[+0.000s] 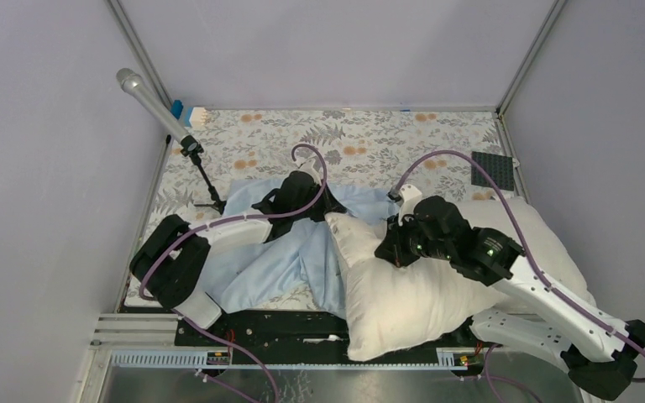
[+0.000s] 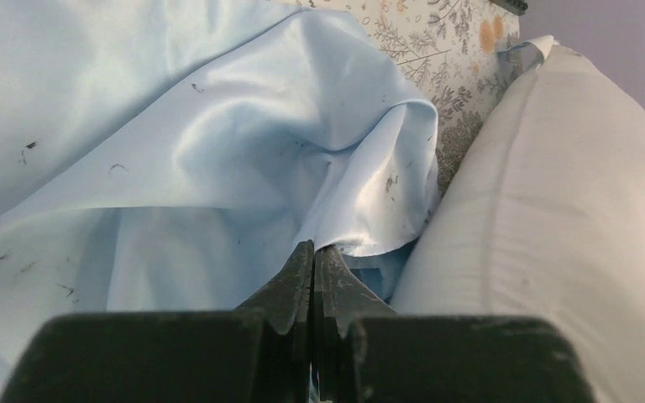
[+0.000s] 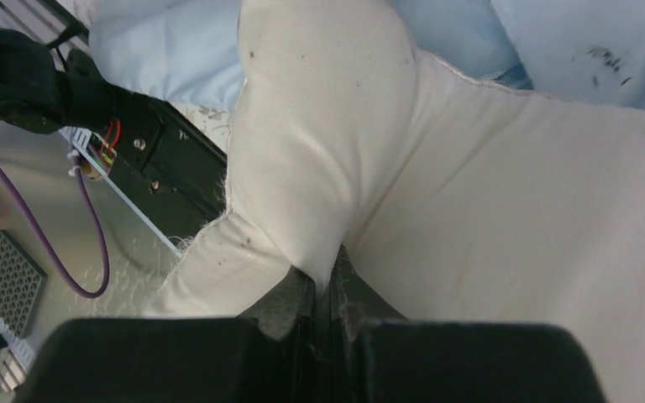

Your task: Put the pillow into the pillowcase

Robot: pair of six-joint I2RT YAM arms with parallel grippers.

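Pillow (image 3: 470,210) pinched in right jaws; pillowcase (image 2: 218,151) in left jaws.

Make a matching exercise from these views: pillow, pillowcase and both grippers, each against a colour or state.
1. pillow
2. pillowcase
3. left gripper
4. right gripper

A. shut on light-blue fabric
B. cream and plump
C. shut on cream fabric
D. light blue and wrinkled

Pairs: 1-B, 2-D, 3-A, 4-C

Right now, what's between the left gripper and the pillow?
Only pillowcase fabric, pinched in the left gripper, reaching the pillow; seen in left wrist view.
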